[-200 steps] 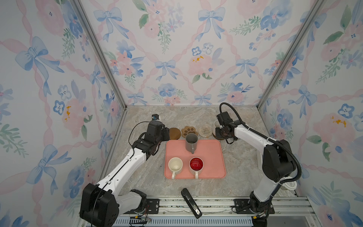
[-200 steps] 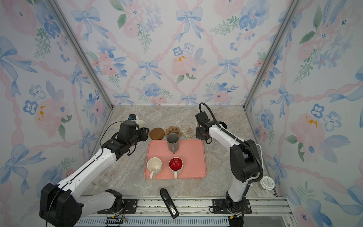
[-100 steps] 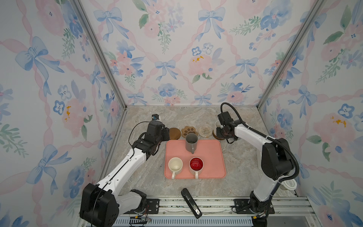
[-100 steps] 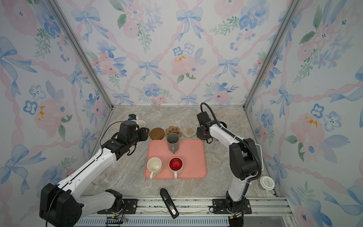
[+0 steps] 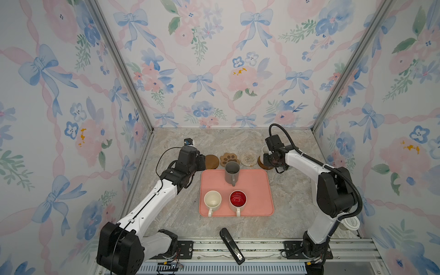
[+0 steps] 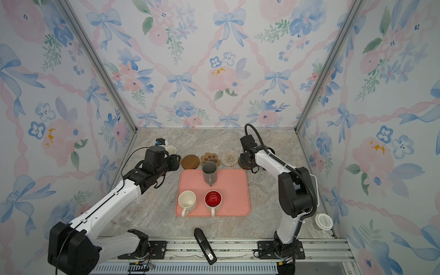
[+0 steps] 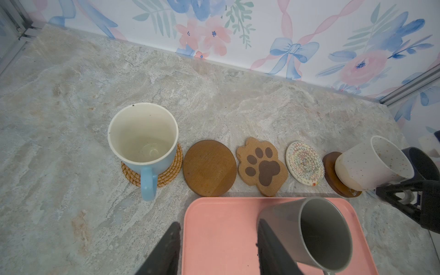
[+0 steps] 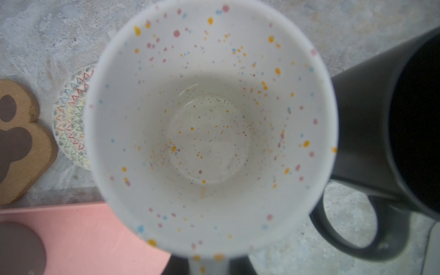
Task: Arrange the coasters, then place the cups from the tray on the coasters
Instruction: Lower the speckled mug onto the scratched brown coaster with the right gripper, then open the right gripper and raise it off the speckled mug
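Beside the zigzag-stitched crochet coaster (image 7: 304, 163), the glossy speckled mug (image 7: 366, 164) is clamped by its handle between the nearly closed jaws of the right gripper (image 8: 208, 266) and tilted over a smooth brown round coaster (image 7: 331, 164). The left gripper (image 7: 217, 228) is held half open, empty, above the rim of the rounded salmon tray (image 7: 198, 208).

We log black stapler-like object (image 5: 231, 245) (image 6: 204, 246) flat at front edge of marble tabletop (image 5: 181, 221), near end over metal rail (image 5: 262, 247). Lidded paper cup (image 6: 323, 221) (image 5: 352, 222) upright, front right corner, just beside wall. Bow-and-flower wallpaper (image 5: 202, 78) on three walls.
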Robot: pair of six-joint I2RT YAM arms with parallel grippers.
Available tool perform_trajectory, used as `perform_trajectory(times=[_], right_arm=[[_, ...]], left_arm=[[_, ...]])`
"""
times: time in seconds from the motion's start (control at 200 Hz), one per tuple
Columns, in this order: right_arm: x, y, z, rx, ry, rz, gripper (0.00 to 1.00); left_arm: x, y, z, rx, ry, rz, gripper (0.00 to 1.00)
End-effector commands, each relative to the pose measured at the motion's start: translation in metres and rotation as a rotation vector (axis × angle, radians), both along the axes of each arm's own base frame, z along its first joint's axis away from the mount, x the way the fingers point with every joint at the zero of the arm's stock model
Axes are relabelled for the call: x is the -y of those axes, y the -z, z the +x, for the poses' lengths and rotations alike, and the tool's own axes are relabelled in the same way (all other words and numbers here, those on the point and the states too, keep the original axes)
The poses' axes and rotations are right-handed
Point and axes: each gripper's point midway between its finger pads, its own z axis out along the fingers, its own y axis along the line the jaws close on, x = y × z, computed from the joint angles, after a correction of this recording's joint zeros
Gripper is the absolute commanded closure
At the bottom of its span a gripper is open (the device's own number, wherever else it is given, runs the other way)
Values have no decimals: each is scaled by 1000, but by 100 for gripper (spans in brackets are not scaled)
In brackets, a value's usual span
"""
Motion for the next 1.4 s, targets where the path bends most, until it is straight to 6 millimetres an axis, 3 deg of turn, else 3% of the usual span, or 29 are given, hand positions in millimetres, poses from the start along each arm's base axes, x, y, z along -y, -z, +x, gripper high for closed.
perform_trajectory(times=[0.0,0.83,1.395], right_arm=[[0,-5,17,61,14,12,100],[1,3,4,30,34,34,100],[1,0,-4,32,36,44,72]], left_arm=[[4,1,1,-5,6,-12,51],[3,0,-2,0,9,-13,52],[2,-4,-4,13,9,-19,51]])
